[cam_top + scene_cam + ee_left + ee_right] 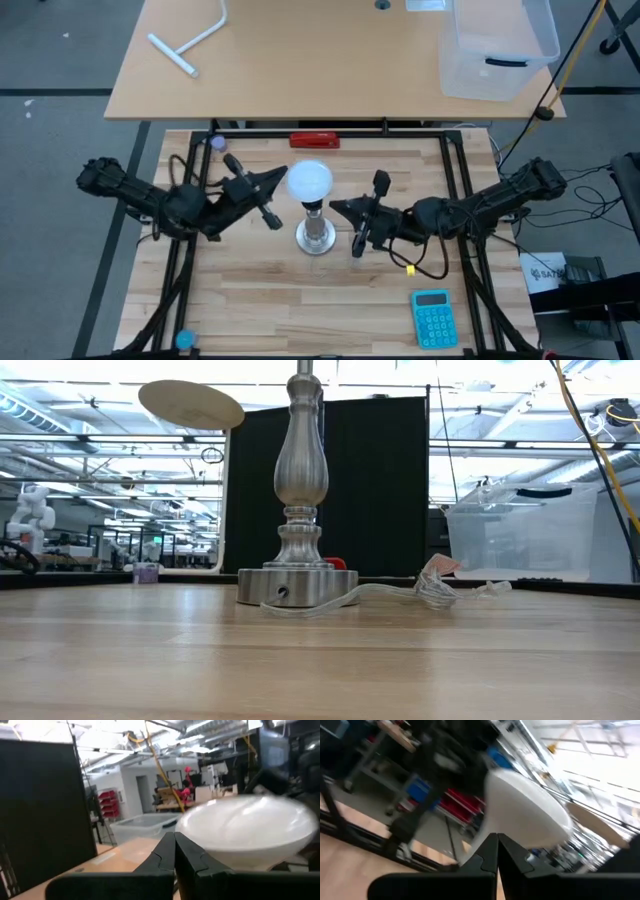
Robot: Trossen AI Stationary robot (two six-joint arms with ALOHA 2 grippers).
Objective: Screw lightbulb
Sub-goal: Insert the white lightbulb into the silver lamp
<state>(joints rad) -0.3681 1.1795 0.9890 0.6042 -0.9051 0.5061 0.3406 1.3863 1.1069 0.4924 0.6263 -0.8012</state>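
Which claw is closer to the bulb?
Left. The left claw is shut, right beside the bulb; the right claw, also shut, sits slightly farther off, on its other side.

From my station, the work surface is a light butcher-block table (pixel 300 290) framed by black rails. Above it in the high view stands a second tan table (pixel 300 60) carrying a white T-shaped pipe (pixel 190 40) at upper left and a clear plastic bin (pixel 497 45) at upper right. Grey floor (pixel 50 130) shows on both sides. A teal calculator (pixel 433 318) lies at lower right. In the low view, a black partition (pixel 380 480) fills the centre background; ceiling strip lights (pixel 90 380) run across the top of the hall.
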